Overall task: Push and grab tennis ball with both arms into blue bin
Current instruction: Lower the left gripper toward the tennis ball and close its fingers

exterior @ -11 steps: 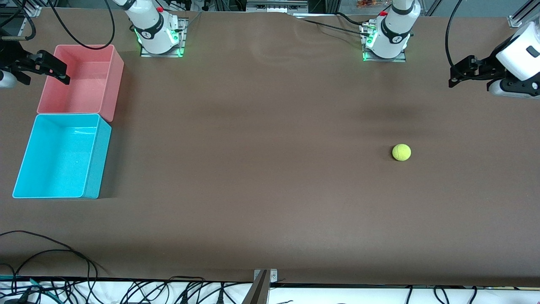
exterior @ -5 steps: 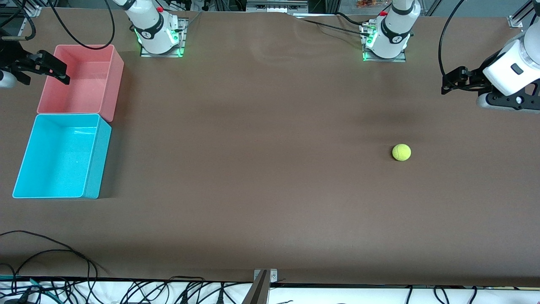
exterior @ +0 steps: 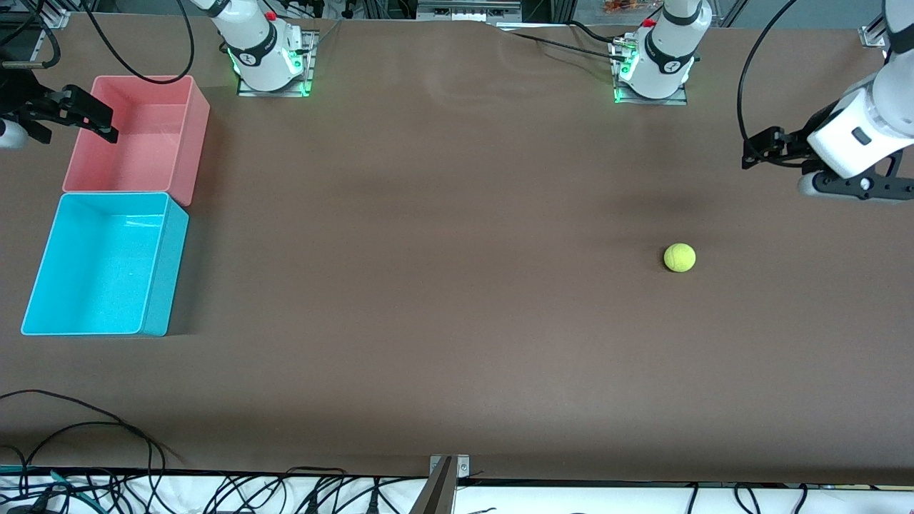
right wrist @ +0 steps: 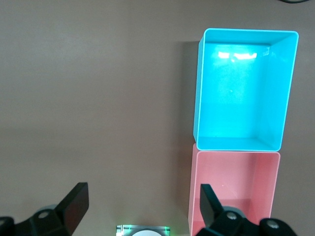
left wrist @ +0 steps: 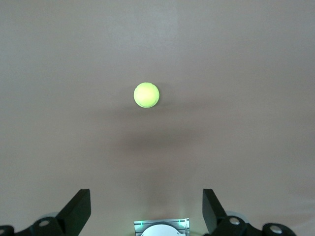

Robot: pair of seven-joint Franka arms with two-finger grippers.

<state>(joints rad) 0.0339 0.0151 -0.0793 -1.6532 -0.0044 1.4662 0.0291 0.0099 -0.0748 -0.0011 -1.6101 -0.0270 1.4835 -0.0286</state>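
Observation:
The tennis ball (exterior: pixel 679 258) is small and yellow-green and lies on the brown table toward the left arm's end; it also shows in the left wrist view (left wrist: pixel 146 95). My left gripper (exterior: pixel 767 146) is open and empty in the air near that end of the table, apart from the ball (left wrist: pixel 145 212). The blue bin (exterior: pixel 166 265) is empty at the right arm's end, touching the pink bin (exterior: pixel 196 135). My right gripper (exterior: pixel 75 132) is open and empty over the pink bin's outer edge (right wrist: pixel 142 209). The right wrist view shows the blue bin (right wrist: pixel 198 93) and the pink bin (right wrist: pixel 193 187).
The pink bin stands farther from the front camera than the blue bin. Both arm bases (exterior: pixel 268 68) (exterior: pixel 653 71) stand at the table's back edge. Black cables (exterior: pixel 86 428) lie along the front edge. A metal bracket (exterior: pixel 443 475) sits at the front edge's middle.
The left arm has swung its gripper a little toward the table's middle and lower in the front view. The ball, the bins and the right arm have not moved.

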